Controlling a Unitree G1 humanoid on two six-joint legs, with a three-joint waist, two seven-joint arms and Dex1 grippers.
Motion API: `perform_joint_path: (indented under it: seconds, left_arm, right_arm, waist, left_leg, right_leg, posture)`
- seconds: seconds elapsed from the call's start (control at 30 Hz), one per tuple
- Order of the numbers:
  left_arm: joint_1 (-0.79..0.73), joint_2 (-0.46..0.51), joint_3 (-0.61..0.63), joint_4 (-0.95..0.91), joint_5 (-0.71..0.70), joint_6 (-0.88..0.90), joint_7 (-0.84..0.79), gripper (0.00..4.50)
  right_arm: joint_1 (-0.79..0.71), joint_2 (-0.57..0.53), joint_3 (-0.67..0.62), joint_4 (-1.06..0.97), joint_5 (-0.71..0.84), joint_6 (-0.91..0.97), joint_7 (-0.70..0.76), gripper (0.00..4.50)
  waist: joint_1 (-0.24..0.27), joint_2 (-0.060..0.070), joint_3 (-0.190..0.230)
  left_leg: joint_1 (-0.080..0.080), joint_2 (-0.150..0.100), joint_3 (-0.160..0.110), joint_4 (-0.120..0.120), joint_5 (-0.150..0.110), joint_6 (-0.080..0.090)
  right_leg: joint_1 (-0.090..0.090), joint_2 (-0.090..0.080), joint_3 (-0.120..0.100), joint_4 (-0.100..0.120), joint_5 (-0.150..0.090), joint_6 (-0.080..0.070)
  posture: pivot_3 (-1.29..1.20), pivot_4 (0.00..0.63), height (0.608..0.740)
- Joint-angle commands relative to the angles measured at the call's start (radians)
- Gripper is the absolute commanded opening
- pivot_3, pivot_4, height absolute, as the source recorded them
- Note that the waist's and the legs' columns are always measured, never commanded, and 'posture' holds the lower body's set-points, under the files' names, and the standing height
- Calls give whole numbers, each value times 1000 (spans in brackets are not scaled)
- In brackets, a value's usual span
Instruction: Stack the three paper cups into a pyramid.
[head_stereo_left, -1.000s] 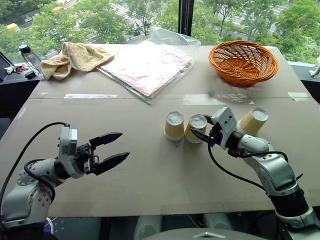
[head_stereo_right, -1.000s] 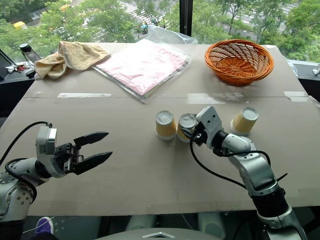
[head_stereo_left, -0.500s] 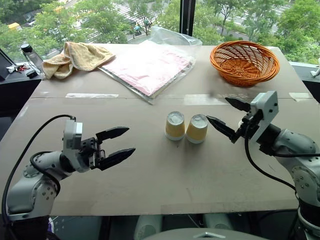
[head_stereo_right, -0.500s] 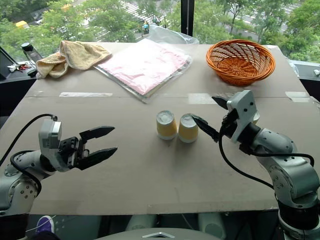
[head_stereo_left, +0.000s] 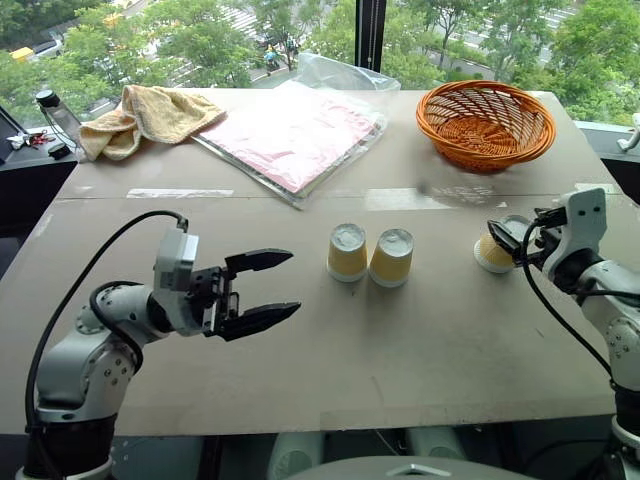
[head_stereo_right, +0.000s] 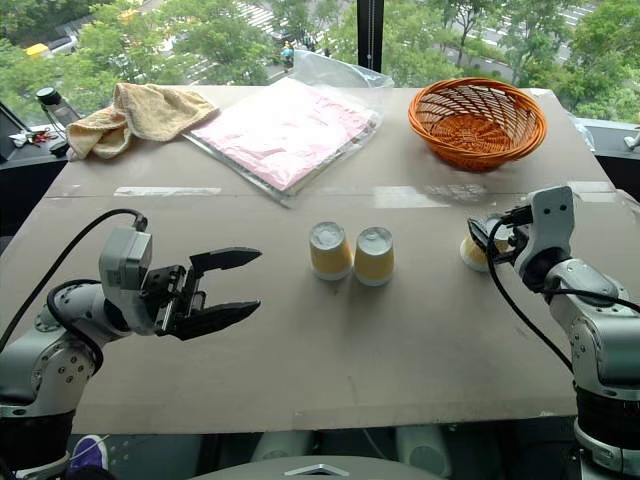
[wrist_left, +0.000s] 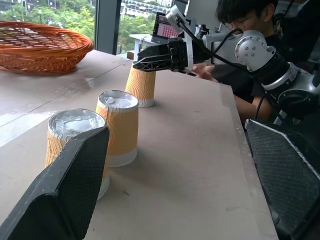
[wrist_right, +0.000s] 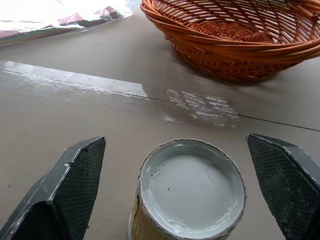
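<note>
The three small mustard-yellow tapered paper cups are upturned on the table, two (head_stereo_left: 347, 251) (head_stereo_left: 391, 257) touching mid-table as a base, the third (head_stereo_left: 493, 254) between the right gripper's (head_stereo_left: 512, 240) spread fingers, awaiting closure and lifting; the left gripper (head_stereo_left: 268, 289) gapes empty.

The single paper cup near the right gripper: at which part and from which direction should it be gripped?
Grip the single paper cup on its yellow side wall, one finger on each side, coming in level from the robot's side. It stands upside down, white base up, and tapers upward. The open right gripper already straddles it.
</note>
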Motion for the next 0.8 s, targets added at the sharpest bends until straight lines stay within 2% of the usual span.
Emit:
perform_joint_path:
  seconds: [0.03,0.13,0.17,0.23,0.27,0.37,0.47,0.57,0.8]
  left_arm:
    - [-3,14,9,-46,-24,2,-3,4500]
    - [-1,12,8,-45,-22,-2,-4,4500]
    - [0,11,8,-45,-21,-3,-5,4500]
    - [2,10,7,-43,-18,-7,-7,4500]
    - [4,9,6,-42,-16,-8,-8,4500]
    - [10,1,9,-32,-16,-10,-1,4500]
    - [18,-4,22,-11,-14,-16,1,4500]
    - [30,-13,54,26,-21,-23,14,4500]
    - [71,-32,163,97,-64,-17,44,4500]
  right_arm:
    - [0,2,-39,7,5,-5,-10,4446]
    - [14,-3,-32,48,-22,-27,-14,4446]
    - [17,-5,-31,58,-29,-36,-14,4222]
    - [21,-4,-31,68,-34,-48,-12,3764]
    - [22,-2,-32,70,-35,-52,-10,3150]
    - [26,-6,-32,44,-32,-91,21,2172]
    - [10,-15,-24,-29,21,-116,87,2172]
    - [-60,-18,2,-133,142,-57,145,2172]
    - [-365,1,232,-159,265,142,172,2172]
  waist:
    - [2,0,0]
    - [3,0,0]
    - [3,0,0]
    - [1,0,0]
    - [1,0,0]
    - [-1,0,0]
    - [-1,1,1]
    - [-3,3,2]
    - [-21,2,1]
  left_leg:
    - [0,0,0,0,0,0]
    - [0,0,0,0,0,0]
    - [0,0,0,0,0,0]
    - [0,0,0,0,0,0]
    - [0,0,0,0,0,0]
    - [0,0,0,0,0,0]
    - [0,0,0,0,0,0]
    - [0,0,0,0,0,0]
    - [1,1,-2,0,0,0]
  right_leg:
    - [0,0,0,0,0,0]
    - [0,0,0,0,0,0]
    - [0,0,0,0,0,0]
    - [0,0,0,0,0,0]
    - [0,0,0,0,0,0]
    - [0,0,0,0,0,0]
    - [0,0,0,0,0,0]
    - [0,0,0,0,0,0]
    - [0,0,-1,0,0,0]
  posture:
    - [0,150,740]
    - [0,150,740]
    - [0,150,740]
    - [0,150,740]
    - [0,150,740]
    - [0,150,740]
    - [0,150,740]
    - [0,150,740]
    - [0,150,740]
